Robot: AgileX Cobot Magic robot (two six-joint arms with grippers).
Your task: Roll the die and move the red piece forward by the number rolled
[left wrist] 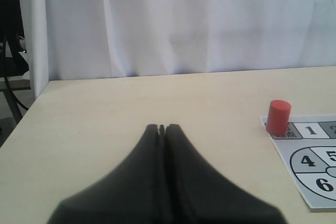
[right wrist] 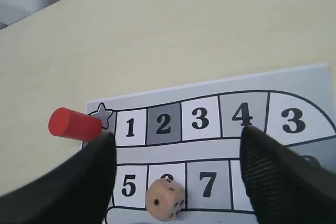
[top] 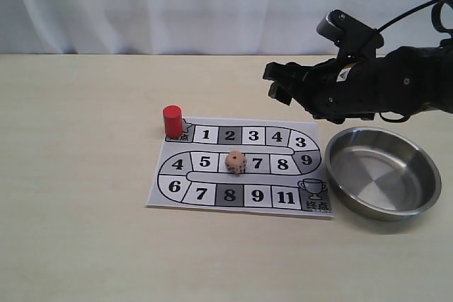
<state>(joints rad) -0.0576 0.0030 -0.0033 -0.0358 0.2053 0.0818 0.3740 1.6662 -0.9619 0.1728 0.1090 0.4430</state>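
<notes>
1. Half done, by the look of it: judging the roll as finished, with the die (top: pixel 236 163) lying loose on the board (top: pixel 257 196), sitting in the middle row over the square between 5 and 7, touched by nothing.
2. Reading its top face as perhaps a single pip in the exterior view, but not trusting that: too small to tell.
3. Finding the red piece (top: pixel 172 120) standing upright at the board's upper left corner, on the start square just beside square 1 and well apart from the die; counting the forward move as not yet begun.
4. Seeing the right gripper (top: pixel 272 81) hanging above the board's upper right in the exterior view, fingers (right wrist: pixel 273 171) spread wide and carrying nothing.
5. Seeing the left gripper (left wrist: pixel 163 127) only in its own wrist view, fingers pressed together on nothing, well above bare tabletop (left wrist: pixel 105 108) to the left of the piece.
6. Passing over the steel bowl (top: pixel 382 182) sitting right of the board.
7. Leaving to do: confirming the number, gripping the piece, setting it down that many squares along the track.
</notes>
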